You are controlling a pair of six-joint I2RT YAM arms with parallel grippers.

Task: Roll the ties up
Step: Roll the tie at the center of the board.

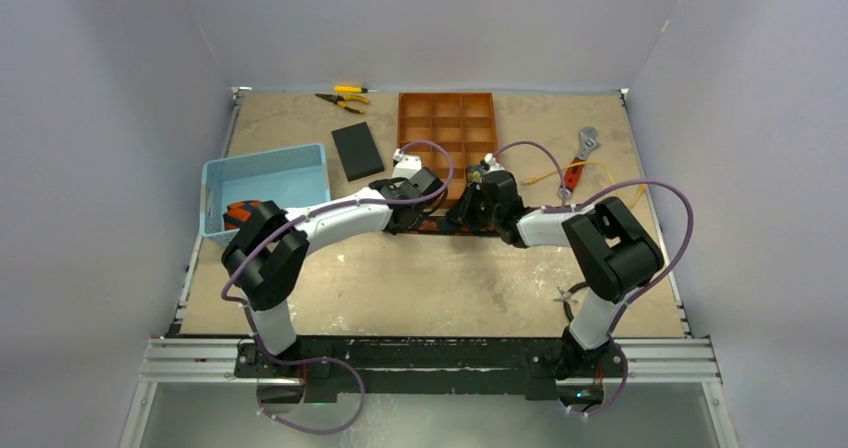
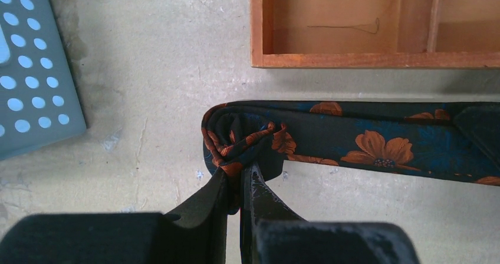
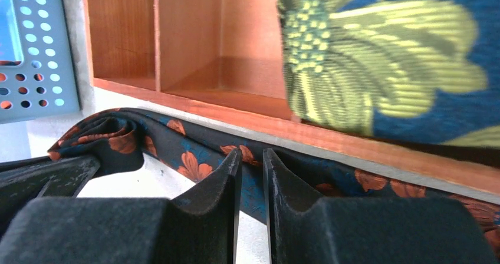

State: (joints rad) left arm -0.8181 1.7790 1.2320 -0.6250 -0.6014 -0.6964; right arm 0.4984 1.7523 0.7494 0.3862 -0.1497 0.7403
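Pinching the rolled end of the tie (image 2: 377, 149), the left claw (image 2: 240, 172) is clenched on the dark coil of cloth, its fingers meeting on the roll's near side. This tie, dark blue with orange flowers, lies on the tabletop (image 1: 420, 278) near its middle, just beside the near wall of the tray (image 2: 354, 59) and parallel to it. The roll is at its left end and the flat strip runs off to the right. The right claw (image 3: 252, 158) stands over that strip further right with its jaws nearly together, a thin gap between them; whether it grips the cloth I cannot tell. A second tie (image 3: 383, 58), blue with a yellow-green flower, fills the upper right of the right wrist view, blurred and too close to say where it rests. The basket (image 2: 35, 81) sits toward the tabletop's left edge, the pad (image 1: 357, 151) between it and the tray. Pliers (image 1: 343, 98) lie at the far edge, a wrench (image 1: 580, 156) toward the far right corner.
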